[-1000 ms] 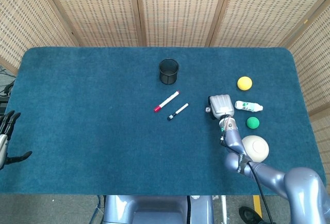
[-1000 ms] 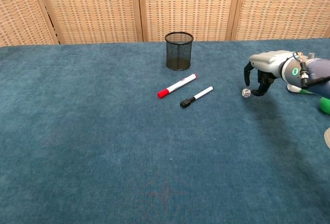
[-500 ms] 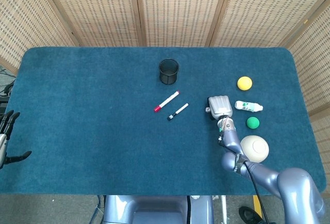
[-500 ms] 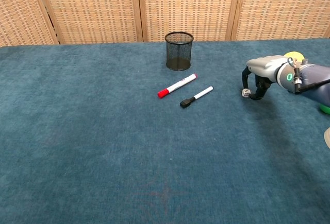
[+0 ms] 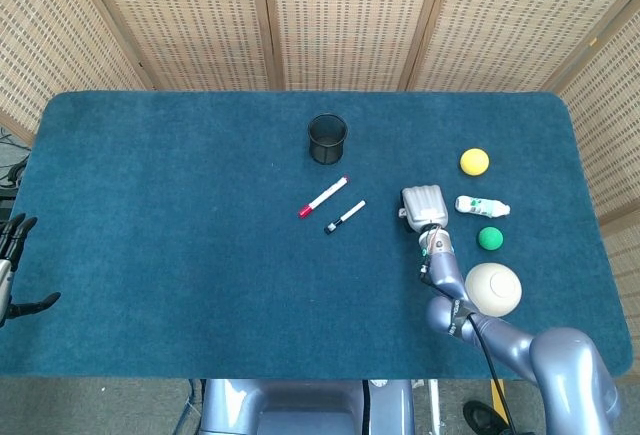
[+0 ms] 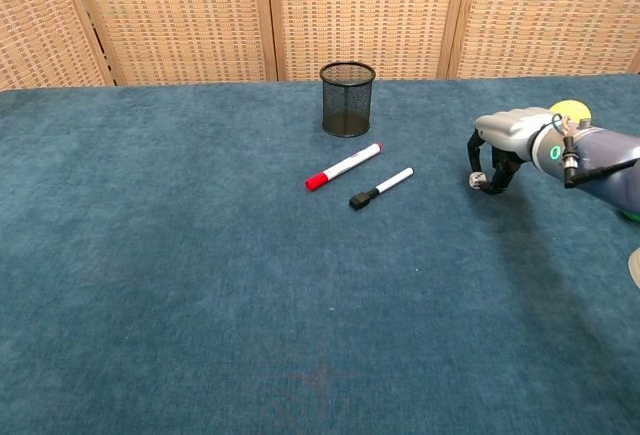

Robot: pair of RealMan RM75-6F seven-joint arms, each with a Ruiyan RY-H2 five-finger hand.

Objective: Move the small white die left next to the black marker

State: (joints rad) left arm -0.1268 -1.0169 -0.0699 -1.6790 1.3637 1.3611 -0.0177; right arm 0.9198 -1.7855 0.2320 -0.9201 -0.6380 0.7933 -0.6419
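Note:
The small white die (image 6: 477,179) lies on the blue cloth right of centre; in the head view the die (image 5: 402,213) peeks out at the left edge of my right hand (image 5: 424,205). In the chest view my right hand (image 6: 508,135) arches over it, pinching it between the thumb and curled fingertips (image 6: 492,184). The black marker (image 5: 345,217), white-bodied with a black cap, lies slanted to the die's left, also seen in the chest view as the black marker (image 6: 381,187). My left hand (image 5: 12,253) hangs empty, fingers spread, off the table's left edge.
A red-capped marker (image 5: 322,197) lies just beyond the black one, and a black mesh cup (image 5: 327,139) stands behind both. Right of my hand are a yellow ball (image 5: 474,161), a small white bottle (image 5: 482,206), a green ball (image 5: 489,238) and a white dome (image 5: 494,288).
My right hand has shifted a little left and its thumb and fingers have closed in on the die. The die has stayed in place. The left hand has not moved.

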